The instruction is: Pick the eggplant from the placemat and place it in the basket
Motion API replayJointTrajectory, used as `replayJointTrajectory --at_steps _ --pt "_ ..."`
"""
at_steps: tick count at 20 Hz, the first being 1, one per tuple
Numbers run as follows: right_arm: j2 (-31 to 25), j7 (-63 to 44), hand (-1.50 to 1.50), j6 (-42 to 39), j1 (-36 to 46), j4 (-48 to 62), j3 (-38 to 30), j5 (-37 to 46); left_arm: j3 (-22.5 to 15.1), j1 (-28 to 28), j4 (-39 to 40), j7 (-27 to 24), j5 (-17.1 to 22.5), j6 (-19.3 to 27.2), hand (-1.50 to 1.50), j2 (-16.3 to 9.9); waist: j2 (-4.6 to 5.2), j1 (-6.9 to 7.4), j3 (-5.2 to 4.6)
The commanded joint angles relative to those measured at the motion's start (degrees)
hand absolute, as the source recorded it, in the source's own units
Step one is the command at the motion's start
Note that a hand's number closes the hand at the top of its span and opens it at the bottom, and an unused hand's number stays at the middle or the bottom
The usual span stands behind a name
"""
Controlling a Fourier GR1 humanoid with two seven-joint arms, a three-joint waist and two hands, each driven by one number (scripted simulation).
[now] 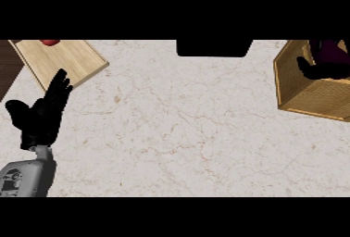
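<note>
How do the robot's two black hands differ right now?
The left hand shows at the view's left over the pale marble counter, fingers straight and pointing up, holding nothing; its grey forearm is in view. The right hand is inside the woven tan basket at the upper right, fingers curled beside a dark purple eggplant, its forearm out of view. Both hands are black.

Worktop (191,134) centre is bare marble, wide free lane left to right. Obstacles: wooden board (58,60) w/ red item (50,42) top left, black block (214,47) top centre, basket (311,90) w/ tall walls at right edge; left robot hand (41,115) upright at left edge.
</note>
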State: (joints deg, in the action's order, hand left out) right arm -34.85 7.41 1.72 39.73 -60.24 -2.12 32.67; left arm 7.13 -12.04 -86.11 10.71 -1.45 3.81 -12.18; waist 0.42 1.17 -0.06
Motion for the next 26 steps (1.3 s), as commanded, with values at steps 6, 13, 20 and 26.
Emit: replayJointTrajectory --at_steps 6,13,20,26 --pt "-0.05 10.88 1.5 11.88 8.73 16.51 2.54 12.79 -0.43 -1.92 2.8 -0.2 -1.46 2.0 0.0 1.81 -0.03 0.01 0.08" --pt "0.93 8.21 1.5 9.99 13.23 23.33 2.17 16.73 1.11 -0.25 2.03 -1.8 0.13 -1.13 0.0 -0.23 -0.19 -0.23 0.06" --pt "1.53 9.08 1.5 8.19 14.84 34.06 4.59 21.69 0.64 0.53 -0.17 0.03 0.37 -1.04 0.0 0.39 0.05 0.51 0.11" --pt "0.9 11.75 1.5 10.23 18.69 39.17 2.39 22.45 -0.15 -0.24 1.66 -1.56 -0.62 -0.38 0.0 1.73 0.03 0.23 0.1"
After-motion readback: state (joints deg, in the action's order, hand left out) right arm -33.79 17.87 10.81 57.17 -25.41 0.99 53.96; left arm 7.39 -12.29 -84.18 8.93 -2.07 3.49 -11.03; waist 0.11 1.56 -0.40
